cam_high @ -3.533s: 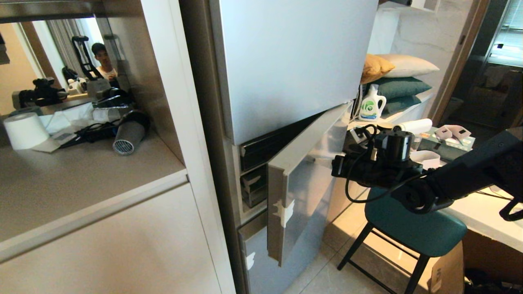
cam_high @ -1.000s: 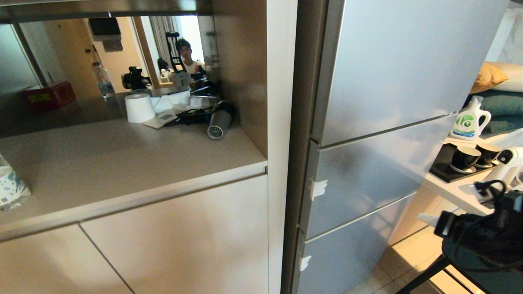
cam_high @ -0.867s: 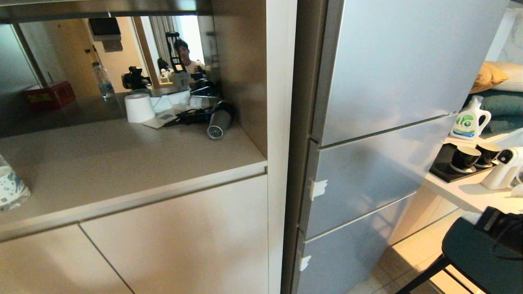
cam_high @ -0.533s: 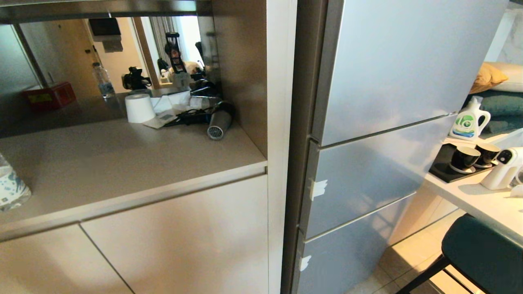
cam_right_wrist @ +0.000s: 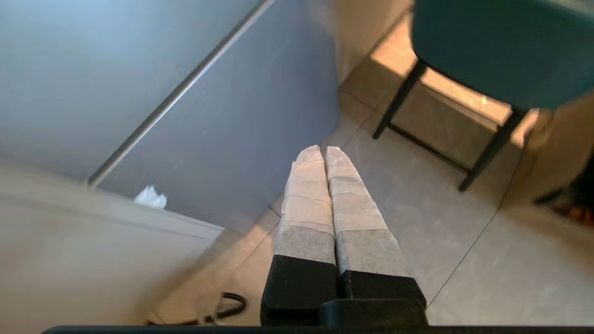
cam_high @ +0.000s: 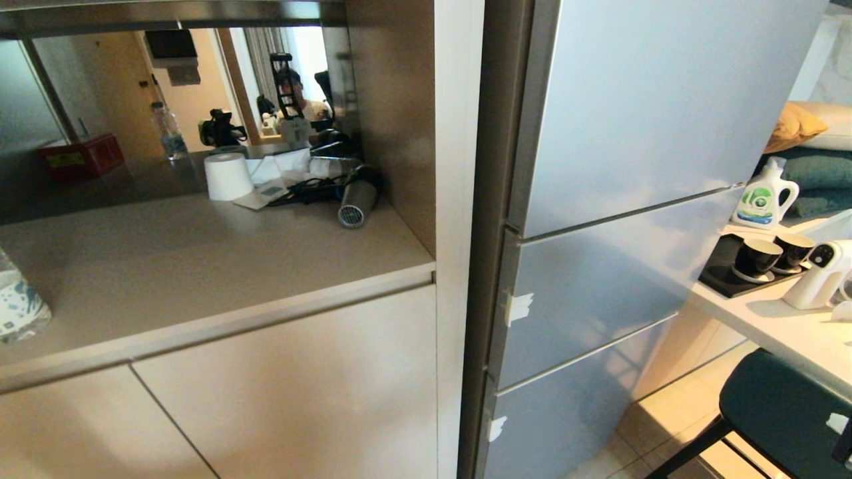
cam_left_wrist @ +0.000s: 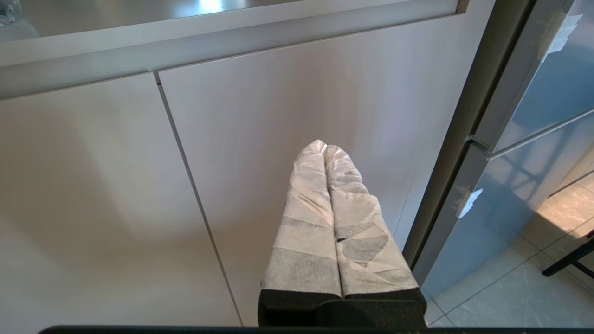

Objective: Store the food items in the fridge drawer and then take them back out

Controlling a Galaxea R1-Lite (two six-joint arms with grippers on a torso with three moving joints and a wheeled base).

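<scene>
Pointing down toward the tiled floor (cam_right_wrist: 464, 260), the right gripper (cam_right_wrist: 323, 150) has its two white-wrapped fingers (cam_right_wrist: 306, 195) pressed flat together with nothing between them; just ahead of it are the lowest grey fridge panel (cam_right_wrist: 222, 125) and, off to its far side, the teal chair (cam_right_wrist: 501, 46). The left gripper (cam_left_wrist: 324, 147) is likewise pinched closed and empty, parked low in front of the pale cabinet doors (cam_left_wrist: 287, 116) beside the fridge. Only the tip of the right gripper shows in the head view, at the lower right edge. There the fridge (cam_high: 639, 133) stands with all its grey fronts flush, so the clear drawer is hidden behind them, and no potato or pepper can be seen on the counter (cam_high: 200, 266), which carries only a paper roll (cam_high: 227, 176), a hair dryer (cam_high: 356, 199), a bottle (cam_high: 165, 133) and a red box (cam_high: 80, 156) at the back. Whether the food sits inside the closed fridge or somewhere out of frame cannot be told. By my reading, any next step turns on the fridge lying forward of the right gripper and above where it now points, its fronts running wide and level; the right arm looks the nearer one for that, with the left facing the cabinet instead.
</scene>
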